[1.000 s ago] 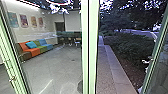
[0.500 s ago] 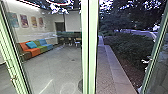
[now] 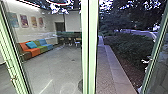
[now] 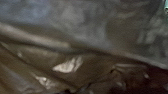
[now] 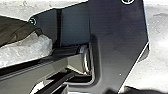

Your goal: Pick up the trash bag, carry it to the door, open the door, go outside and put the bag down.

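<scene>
Door framing [image 3: 90,47] is holding nearly steady after slightly shifting, so I'm probably pausing at the exit; trash bag [image 4: 87,62] is showing close at the left wrist, though neither tool's opening nor hold is reading clearly enough to tell.

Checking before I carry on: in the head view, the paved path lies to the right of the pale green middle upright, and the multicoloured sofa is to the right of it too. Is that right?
Not quite: the head view shows the multicoloured sofa to the left of the pale green middle upright. The paved path does lie to its right.
</scene>
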Controlling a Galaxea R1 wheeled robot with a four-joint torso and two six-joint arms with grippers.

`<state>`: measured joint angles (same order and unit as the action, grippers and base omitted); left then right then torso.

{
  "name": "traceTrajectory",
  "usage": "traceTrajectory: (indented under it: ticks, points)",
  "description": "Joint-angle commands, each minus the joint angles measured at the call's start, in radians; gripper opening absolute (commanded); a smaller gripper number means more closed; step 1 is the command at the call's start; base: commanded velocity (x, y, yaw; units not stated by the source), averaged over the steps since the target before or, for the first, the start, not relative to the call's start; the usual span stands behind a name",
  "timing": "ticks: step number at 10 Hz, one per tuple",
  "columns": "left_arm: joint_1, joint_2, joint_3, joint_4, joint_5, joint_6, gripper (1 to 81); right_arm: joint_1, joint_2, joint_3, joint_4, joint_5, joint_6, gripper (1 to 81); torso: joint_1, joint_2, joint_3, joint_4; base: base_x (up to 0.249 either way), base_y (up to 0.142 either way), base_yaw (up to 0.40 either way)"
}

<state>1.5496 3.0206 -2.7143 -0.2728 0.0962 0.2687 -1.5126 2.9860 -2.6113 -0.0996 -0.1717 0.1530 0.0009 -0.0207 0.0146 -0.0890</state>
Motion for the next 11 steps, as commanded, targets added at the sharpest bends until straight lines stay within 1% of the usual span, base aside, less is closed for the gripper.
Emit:
traceTrajectory:
  ticks: [1,3,4,5,11]
  points:
    - [-0.049,0.003,0.002,0.004,0.063,0.010,1.0,0.057,0.003,0.005,-0.005,-0.057,-0.006,81.1,0.000,0.000,0.000,0.000,0.000,0.000,0.000]
    - [-0.049,-0.003,0.002,0.010,0.065,0.014,1.0,0.059,0.004,0.005,-0.006,-0.057,-0.006,81.1,0.000,0.000,0.000,0.000,0.000,0.000,0.000]
    - [-0.047,-0.002,0.002,0.027,0.063,0.012,1.0,0.059,0.006,0.005,-0.009,-0.057,-0.006,81.1,0.000,0.000,0.000,0.000,0.000,0.000,0.000]
    - [-0.045,-0.002,0.004,0.030,0.065,0.012,1.0,0.059,0.007,0.005,-0.012,-0.057,-0.004,81.1,0.000,0.000,0.000,0.000,0.000,0.000,-0.145]
    - [-0.047,-0.002,0.004,0.030,0.066,0.012,1.0,0.057,0.009,0.004,-0.015,-0.057,-0.004,81.1,0.000,0.000,0.000,0.000,0.000,0.000,-0.249]
